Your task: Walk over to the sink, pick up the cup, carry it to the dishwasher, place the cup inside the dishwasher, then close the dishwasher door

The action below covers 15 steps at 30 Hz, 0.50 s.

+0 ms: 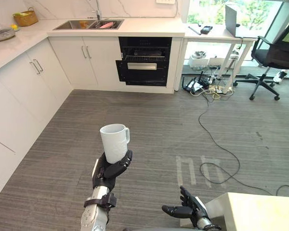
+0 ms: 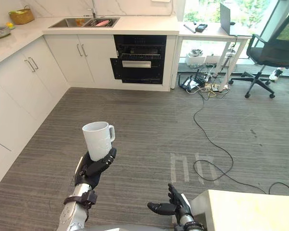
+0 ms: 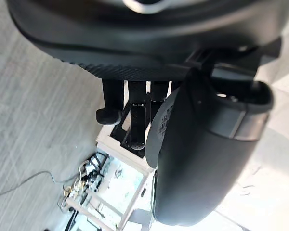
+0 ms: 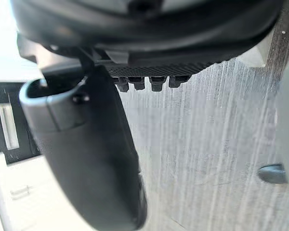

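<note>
My left hand (image 1: 108, 173) is gripping the upright cup (image 1: 114, 139), hiding its base; my right hand (image 1: 189, 209) is hanging loosely open.

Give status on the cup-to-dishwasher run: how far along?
Done: pickup; the left hand is curled round the white cup, upright. In hand: the carry; the dishwasher stands across the grey floor, under the counter beside the sink. Left: reach it, place the cup inside, close it. The right hand is open and empty, low by a table corner.
</note>
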{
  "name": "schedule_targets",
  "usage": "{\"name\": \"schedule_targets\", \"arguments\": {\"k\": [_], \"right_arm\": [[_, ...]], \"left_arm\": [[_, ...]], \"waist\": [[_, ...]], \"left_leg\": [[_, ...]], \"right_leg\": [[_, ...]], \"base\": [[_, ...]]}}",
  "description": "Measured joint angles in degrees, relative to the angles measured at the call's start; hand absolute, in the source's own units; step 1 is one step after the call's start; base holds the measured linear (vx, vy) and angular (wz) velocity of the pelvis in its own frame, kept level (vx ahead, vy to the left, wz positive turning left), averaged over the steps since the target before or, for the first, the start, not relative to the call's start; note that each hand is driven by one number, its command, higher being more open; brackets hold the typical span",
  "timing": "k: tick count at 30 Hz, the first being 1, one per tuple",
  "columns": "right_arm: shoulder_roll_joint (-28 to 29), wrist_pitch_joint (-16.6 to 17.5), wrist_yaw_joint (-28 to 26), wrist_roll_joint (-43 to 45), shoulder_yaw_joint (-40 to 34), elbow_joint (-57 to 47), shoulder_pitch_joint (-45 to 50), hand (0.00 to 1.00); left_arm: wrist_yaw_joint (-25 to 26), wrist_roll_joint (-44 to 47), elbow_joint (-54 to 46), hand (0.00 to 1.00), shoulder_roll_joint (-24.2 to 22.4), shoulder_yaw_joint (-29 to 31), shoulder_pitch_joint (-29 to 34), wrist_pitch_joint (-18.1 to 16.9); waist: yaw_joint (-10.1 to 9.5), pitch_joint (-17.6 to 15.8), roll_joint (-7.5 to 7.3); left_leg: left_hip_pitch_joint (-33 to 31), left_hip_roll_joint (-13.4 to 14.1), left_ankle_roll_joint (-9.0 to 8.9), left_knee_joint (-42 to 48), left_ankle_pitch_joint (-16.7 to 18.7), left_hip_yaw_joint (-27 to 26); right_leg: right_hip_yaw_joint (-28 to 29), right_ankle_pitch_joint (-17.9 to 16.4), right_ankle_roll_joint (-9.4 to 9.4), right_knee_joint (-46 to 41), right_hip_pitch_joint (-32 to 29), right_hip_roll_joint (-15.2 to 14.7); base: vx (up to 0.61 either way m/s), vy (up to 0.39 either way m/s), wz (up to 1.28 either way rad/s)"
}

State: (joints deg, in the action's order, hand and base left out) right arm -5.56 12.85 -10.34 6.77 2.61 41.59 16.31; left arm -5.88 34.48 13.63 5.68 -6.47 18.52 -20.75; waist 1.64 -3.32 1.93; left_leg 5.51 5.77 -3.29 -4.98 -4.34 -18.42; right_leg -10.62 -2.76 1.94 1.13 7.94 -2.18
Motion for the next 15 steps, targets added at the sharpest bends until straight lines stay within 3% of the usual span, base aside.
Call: {"name": "schedule_targets", "arguments": {"k": [9, 11, 15], "right_arm": [[-0.1, 0.6, -1.9, 0.0, -1.5, -4.1, 0.4, 1.0], [0.4, 0.6, -2.0, 0.0, -2.4, -4.3, 0.3, 1.0], [0.5, 0.6, -2.1, 0.0, -2.4, -4.3, 0.1, 1.0]], "left_arm": [[0.5, -0.1, -0.4, 0.0, 0.0, 3.0, 3.9, 0.0], [-0.9, -0.1, -0.4, 0.0, 0.0, 3.3, 4.3, 0.0], [-2.0, -0.1, -0.4, 0.0, -0.2, 3.3, 5.1, 0.0]], "waist": [[-1.17, -0.3, 0.18], [-2.29, -0.7, -0.44], [-2.34, -0.9, -0.55]], "left_leg": [[0.1, -2.6, 1.02, 0.0, -0.6, 6.9], [-0.2, -3.3, 1.56, 0.0, -0.1, 7.0], [-0.3, -5.0, 2.52, 0.3, 0.6, 5.9]], "right_leg": [[-7.4, -5.2, 0.81, -6.4, 1.0, -3.1], [-9.0, -6.2, 1.56, -7.7, 1.0, -4.3], [-9.8, -8.0, 2.93, -10.8, 0.7, -7.0]], "base": [[-0.03, 0.01, 0.43], [-0.02, 0.045, 0.38], [0.04, 0.08, 0.23]]}}
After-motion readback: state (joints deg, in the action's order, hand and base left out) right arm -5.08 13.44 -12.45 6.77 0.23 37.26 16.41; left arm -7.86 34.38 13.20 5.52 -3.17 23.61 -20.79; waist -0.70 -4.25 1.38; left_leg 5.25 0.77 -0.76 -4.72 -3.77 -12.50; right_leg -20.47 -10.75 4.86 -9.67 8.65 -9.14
